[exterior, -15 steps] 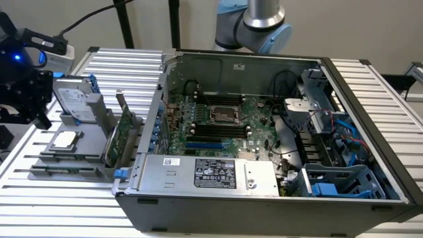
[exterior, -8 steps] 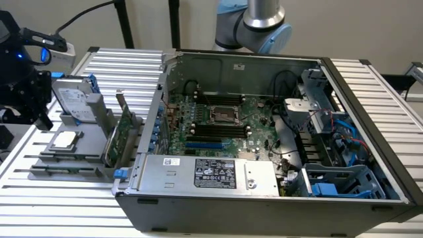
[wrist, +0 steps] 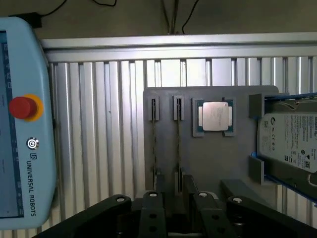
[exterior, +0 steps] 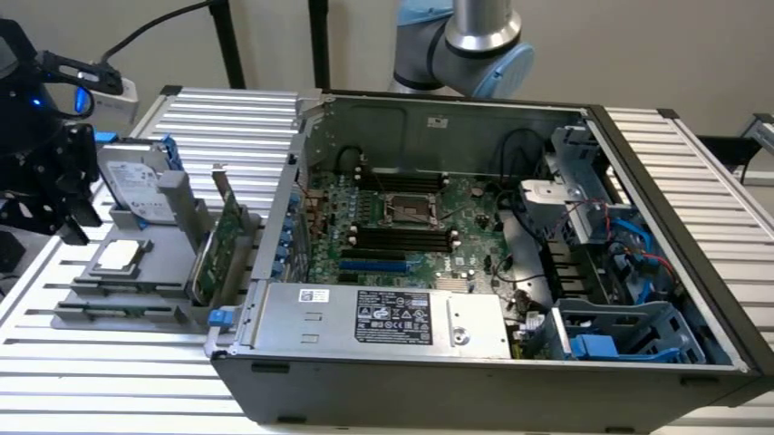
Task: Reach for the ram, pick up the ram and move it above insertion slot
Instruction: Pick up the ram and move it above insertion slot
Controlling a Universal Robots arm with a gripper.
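Two ram sticks stand on edge in the slots of a grey holder (wrist: 208, 158). I see them as thin lines, one ram (wrist: 178, 144) and a second ram (wrist: 154, 144) beside it. In the exterior view the same ram (exterior: 121, 314) lies along the holder's front part. My gripper (wrist: 174, 186) hangs over the near end of these slots, its black fingers (wrist: 200, 208) apart and holding nothing. In the exterior view the gripper (exterior: 67, 222) hovers at the far left, beside the holder. The insertion slot (exterior: 400, 237) is one of the black rows on the motherboard inside the open computer case (exterior: 484, 362).
The holder also carries a CPU (wrist: 215, 116), a silver hard drive (wrist: 292, 139) and an upright green expansion card (exterior: 217, 245). A teach pendant (wrist: 25, 124) with a red button lies on the slatted aluminium table (wrist: 99, 124). The arm's base (exterior: 472, 41) rises behind the case.
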